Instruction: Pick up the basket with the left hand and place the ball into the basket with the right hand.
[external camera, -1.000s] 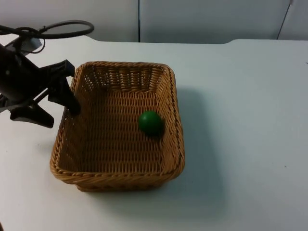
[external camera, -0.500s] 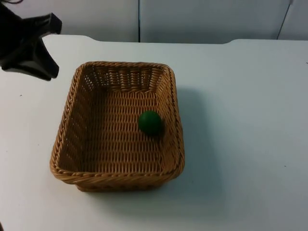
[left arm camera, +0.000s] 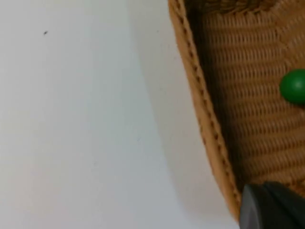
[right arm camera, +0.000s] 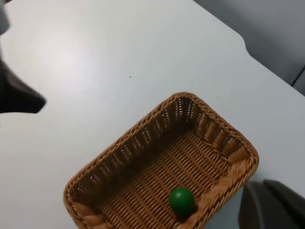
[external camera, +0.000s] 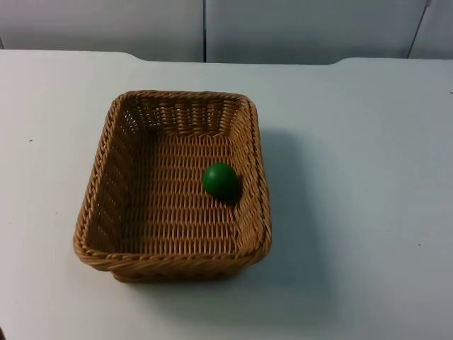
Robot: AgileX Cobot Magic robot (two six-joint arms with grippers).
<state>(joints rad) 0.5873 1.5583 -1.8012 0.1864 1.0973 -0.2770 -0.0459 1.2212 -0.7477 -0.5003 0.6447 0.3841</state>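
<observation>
Top view: white bench (external camera: pixel 368 177) carries the square brown wicker basket (external camera: pixel 177 248), resting flat, with the small green ball (external camera: pixel 221 180) inside near its right wall. Left hand hangs raised clear of the basket's rim, right hand high above; both are shut, holding nothing. Risk: a descending hand could clip the rim and tip the ball out.

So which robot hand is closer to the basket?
Left. The left gripper is raised clear of the wicker basket's side rim; the right gripper looks down on the whole basket from farther off.
</observation>
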